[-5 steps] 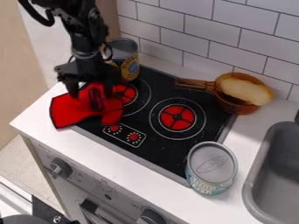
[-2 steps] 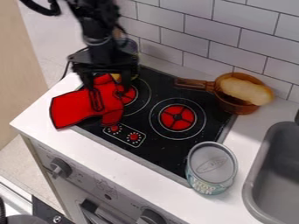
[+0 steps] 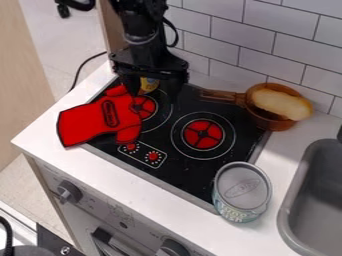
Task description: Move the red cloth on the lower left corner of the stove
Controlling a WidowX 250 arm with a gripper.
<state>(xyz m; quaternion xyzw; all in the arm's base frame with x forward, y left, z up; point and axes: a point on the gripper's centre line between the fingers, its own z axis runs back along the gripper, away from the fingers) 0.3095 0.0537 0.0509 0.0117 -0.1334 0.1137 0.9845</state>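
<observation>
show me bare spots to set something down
Bare counter lies between sink, pan and front can, plus a narrow strip in front of the stove. The stove's left side is crowded: red cloth, jaws and back can.

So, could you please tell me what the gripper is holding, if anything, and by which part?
Nothing is held: the gripper is open, and the red oven mitt lies partly on the stovetop, partly on the white counter.

And here's the black robot arm [image 3: 141, 30] at the far left end of the stove [image 3: 224, 172], its gripper [image 3: 155, 94] hanging over that end, pointing down, two fingers [image 3: 175, 89] spread well apart!
</observation>
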